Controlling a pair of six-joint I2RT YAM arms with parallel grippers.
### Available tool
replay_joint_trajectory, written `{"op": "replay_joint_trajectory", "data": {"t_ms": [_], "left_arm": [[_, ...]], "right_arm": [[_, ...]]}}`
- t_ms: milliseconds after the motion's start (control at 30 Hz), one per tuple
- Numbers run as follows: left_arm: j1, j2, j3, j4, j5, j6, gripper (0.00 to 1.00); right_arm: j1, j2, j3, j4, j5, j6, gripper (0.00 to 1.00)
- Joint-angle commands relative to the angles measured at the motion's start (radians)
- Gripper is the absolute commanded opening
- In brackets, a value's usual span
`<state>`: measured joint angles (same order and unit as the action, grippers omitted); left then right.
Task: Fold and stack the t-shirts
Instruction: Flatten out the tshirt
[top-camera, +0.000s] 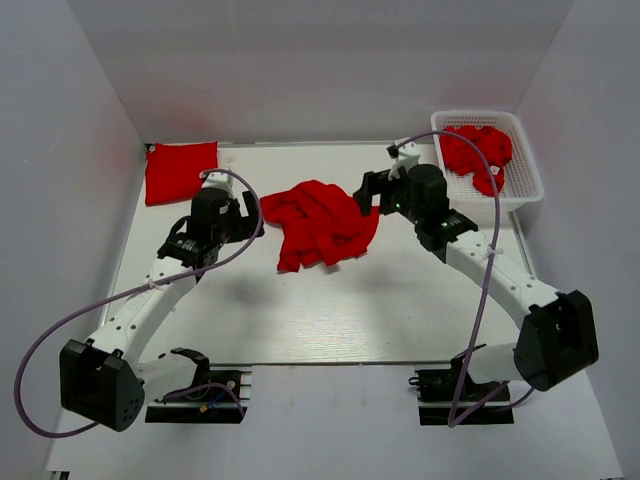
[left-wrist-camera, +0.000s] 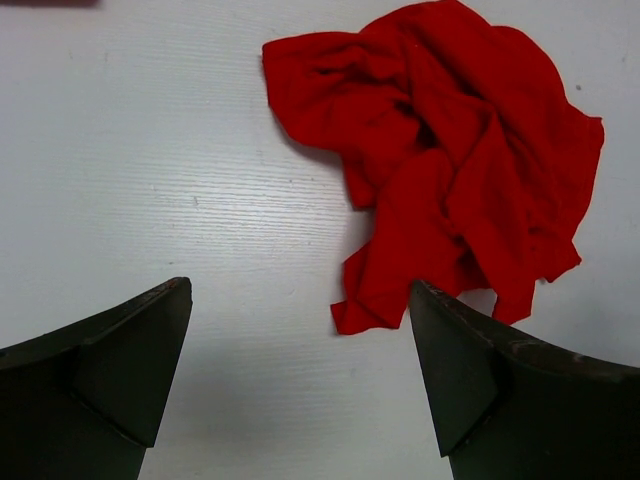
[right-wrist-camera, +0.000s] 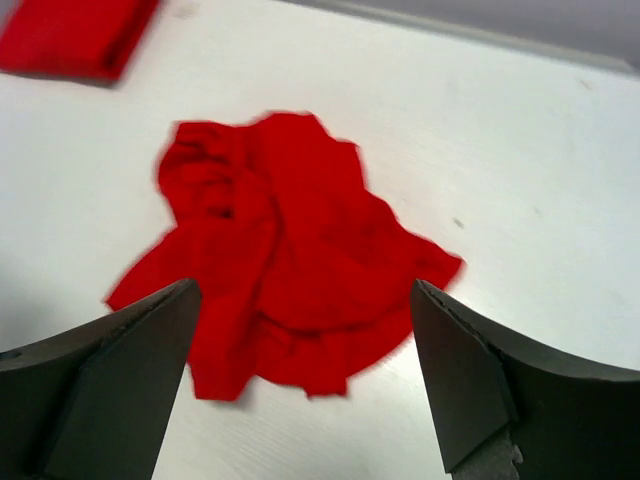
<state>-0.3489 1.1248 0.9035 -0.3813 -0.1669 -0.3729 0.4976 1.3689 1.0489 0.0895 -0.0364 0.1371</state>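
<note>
Your crumpled red t-shirt (top-camera: 320, 225) lay in the middle of the bench (top-camera: 300, 320). Your left pincer (left-wrist-camera: 300, 290) was wide open near its left side and held nothing. Your right pincer (right-wrist-camera: 305, 290) was wide open by its right side and held nothing too. A folded t-shirt (top-camera: 181, 172) lay in the far left corner. More t-shirts (top-camera: 475, 150) sat in the white basket (top-camera: 528, 160).

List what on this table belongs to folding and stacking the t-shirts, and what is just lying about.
Belongs to the job:
- crumpled t-shirt, mid-table between the arms
- folded t-shirt, far left corner
- heap of t-shirts, unfolded, in the basket

Just lying about:
- white mesh basket, far right corner, only holding the heap
- purple cables looping along the arms
</note>
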Motion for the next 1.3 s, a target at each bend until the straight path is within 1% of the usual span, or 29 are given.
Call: {"op": "replay_joint_trajectory", "data": {"t_ms": [0, 100, 267, 400, 433, 467, 567, 633, 667, 767, 800, 867, 967, 1000, 1067, 1100, 1167, 1200, 1233, 1267], "left_arm": [[0.004, 0.026, 0.051, 0.013, 0.072, 0.012, 1.00], [0.004, 0.050, 0.060, 0.013, 0.092, 0.023, 1.00], [0.004, 0.085, 0.069, 0.013, 0.110, 0.034, 1.00], [0.004, 0.151, 0.058, 0.045, 0.182, 0.055, 1.00], [0.004, 0.168, 0.058, 0.045, 0.200, 0.071, 1.00], [0.004, 0.187, 0.058, 0.059, 0.219, 0.083, 1.00], [0.004, 0.263, 0.058, 0.105, 0.320, 0.120, 1.00], [0.004, 0.302, 0.067, 0.125, 0.366, 0.132, 1.00], [0.004, 0.322, 0.067, 0.134, 0.366, 0.144, 1.00], [-0.005, 0.412, 0.089, 0.144, 0.426, 0.155, 1.00], [-0.005, 0.438, 0.089, 0.144, 0.453, 0.164, 1.00], [-0.005, 0.507, 0.112, 0.153, 0.480, 0.164, 0.96], [-0.005, 0.578, 0.132, 0.163, 0.500, 0.164, 0.89], [-0.005, 0.593, 0.132, 0.163, 0.512, 0.164, 0.82], [-0.005, 0.606, 0.144, 0.163, 0.512, 0.164, 0.75], [-0.005, 0.622, 0.155, 0.163, 0.512, 0.164, 0.60], [-0.005, 0.632, 0.155, 0.174, 0.512, 0.164, 0.46], [-0.005, 0.632, 0.155, 0.174, 0.521, 0.164, 0.39], [-0.005, 0.632, 0.155, 0.174, 0.521, 0.164, 0.28], [-0.005, 0.632, 0.155, 0.174, 0.535, 0.164, 0.23]], "right_arm": [[-0.010, -0.027, -0.081, -0.074, 0.230, 0.064, 0.90], [-0.017, -0.031, -0.105, -0.076, 0.225, 0.055, 0.90], [-0.030, -0.005, -0.089, -0.076, 0.150, 0.047, 0.90], [-0.033, 0.035, -0.057, -0.079, 0.073, 0.015, 0.90], [-0.033, 0.051, -0.050, -0.079, 0.057, 0.012, 0.90], [-0.034, 0.071, -0.040, -0.082, -0.009, 0.001, 0.90], [-0.034, 0.145, 0.005, -0.088, -0.103, -0.008, 0.90], [-0.037, 0.195, 0.046, -0.123, -0.146, -0.007, 0.90], [-0.034, 0.231, 0.072, -0.125, -0.173, -0.007, 0.90], [-0.033, 0.303, 0.105, -0.103, -0.235, -0.019, 0.90], [-0.030, 0.332, 0.115, -0.064, -0.241, -0.024, 0.90], [-0.030, 0.383, 0.146, -0.059, -0.246, -0.034, 0.90], [-0.028, 0.465, 0.218, -0.077, -0.250, -0.025, 0.90], [-0.028, 0.488, 0.242, -0.079, -0.252, -0.022, 0.90], [-0.031, 0.524, 0.264, -0.073, -0.257, -0.010, 0.89], [-0.028, 0.538, 0.273, -0.065, -0.257, -0.005, 0.87], [-0.028, 0.564, 0.287, -0.042, -0.261, 0.012, 0.76], [-0.028, 0.581, 0.301, -0.040, -0.267, 0.012, 0.68], [-0.030, 0.591, 0.322, -0.045, -0.266, 0.012, 0.58], [-0.028, 0.610, 0.333, -0.053, -0.264, 0.015, 0.56]]}}
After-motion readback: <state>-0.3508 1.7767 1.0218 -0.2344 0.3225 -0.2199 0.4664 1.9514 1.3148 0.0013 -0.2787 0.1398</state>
